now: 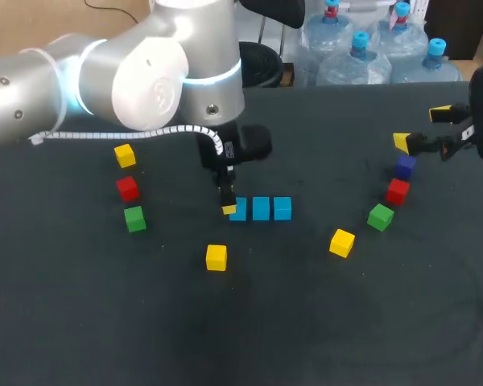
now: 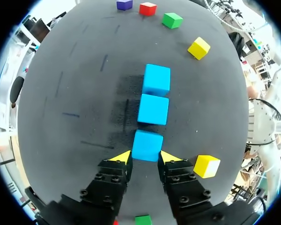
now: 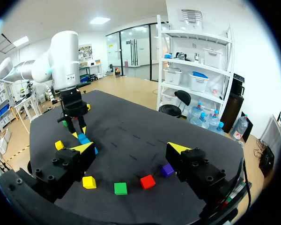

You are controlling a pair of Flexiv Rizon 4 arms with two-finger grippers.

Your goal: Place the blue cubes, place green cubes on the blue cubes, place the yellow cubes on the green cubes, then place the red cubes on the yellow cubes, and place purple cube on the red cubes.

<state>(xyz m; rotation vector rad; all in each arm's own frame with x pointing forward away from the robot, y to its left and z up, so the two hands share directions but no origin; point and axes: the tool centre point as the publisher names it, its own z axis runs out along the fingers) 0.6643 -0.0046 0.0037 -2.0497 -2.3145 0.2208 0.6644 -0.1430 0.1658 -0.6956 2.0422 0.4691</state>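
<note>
Yellow tips of the left tool (image 2: 145,157) stand on either side of the end blue cube (image 2: 147,145). Both seem to press against its sides, so I judge the tool narrow and holding that cube, which sits flat on the dark surface (image 2: 75,93). The cube is the near end of a row of three. The middle blue cube (image 2: 153,109) lies just ahead of it with a thin gap, and the far blue cube (image 2: 156,79) lies beyond that.

The main risk is in letting go. If one finger drags on release, or the tool lifts before it has widened enough, the end cube could twist or slide into the middle one. A crooked base would give the green cubes a poor seat. A yellow cube (image 2: 206,165) lies close beside the tool's right finger, and a wide opening or a sideways exit might knock it.

The right tool (image 1: 420,127) hangs wide open and holds nothing, above the far right of the surface. The purple cube (image 1: 405,166) is just below it, and a red cube (image 1: 398,191) and a green cube (image 1: 380,216) lie near. A hasty descent there could scatter them. Another green cube (image 1: 134,218) waits well apart on the left.
</note>
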